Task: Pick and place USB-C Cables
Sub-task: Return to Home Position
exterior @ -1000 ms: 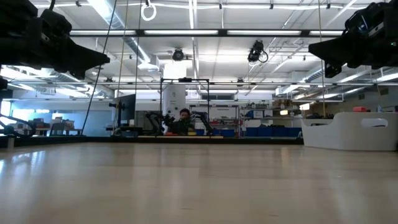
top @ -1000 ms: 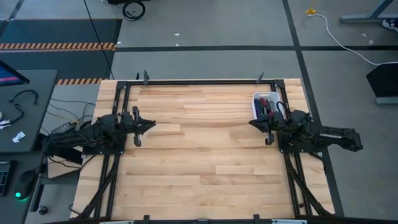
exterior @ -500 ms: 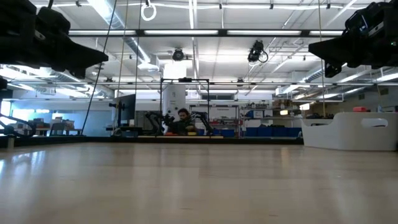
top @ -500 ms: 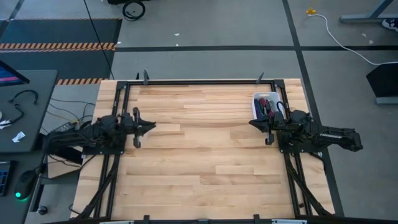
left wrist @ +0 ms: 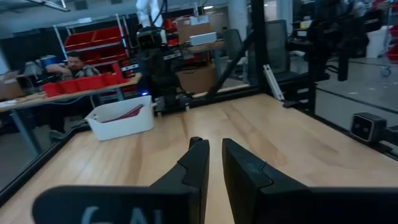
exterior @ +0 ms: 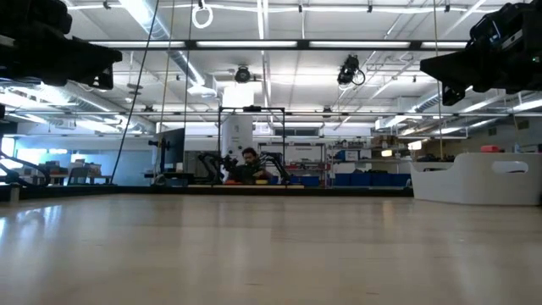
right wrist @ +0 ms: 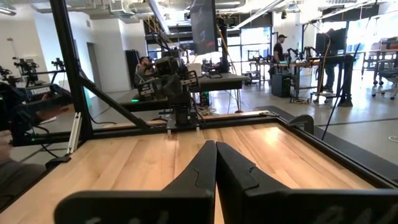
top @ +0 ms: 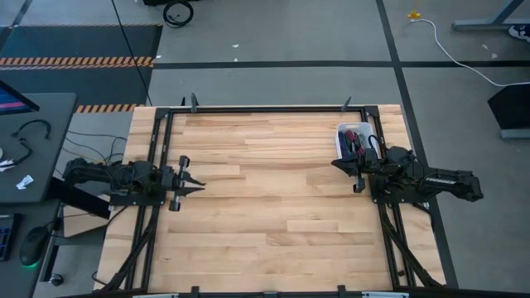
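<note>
The USB-C cables (top: 354, 142) lie as red, dark and teal strips inside a small white bin (top: 342, 131) at the table's far right. The left wrist view shows that bin (left wrist: 121, 121) with reddish cables (left wrist: 129, 111) over its rim. My right gripper (top: 334, 163) hovers just beside the bin's near end, pointing toward the table's left, with its fingers shut (right wrist: 216, 147) on nothing. My left gripper (top: 199, 187) hovers over the table's left side, pointing right. Its fingers are a narrow gap apart (left wrist: 215, 149) and empty. In the low view both arms (exterior: 59, 55) (exterior: 470, 59) hang high above the table.
Bare wood planks (top: 265, 190) stretch between the two grippers. A black frame (top: 265, 108) runs along the table's far edge and sides. The bin (exterior: 478, 178) stands at the right in the low view. People sit at benches in the room beyond (exterior: 250, 161) (left wrist: 74, 62).
My left arm has moved a little toward the near edge, turning slightly. In the low view it has retreated toward the picture's left. My right arm and the bin have kept still.
</note>
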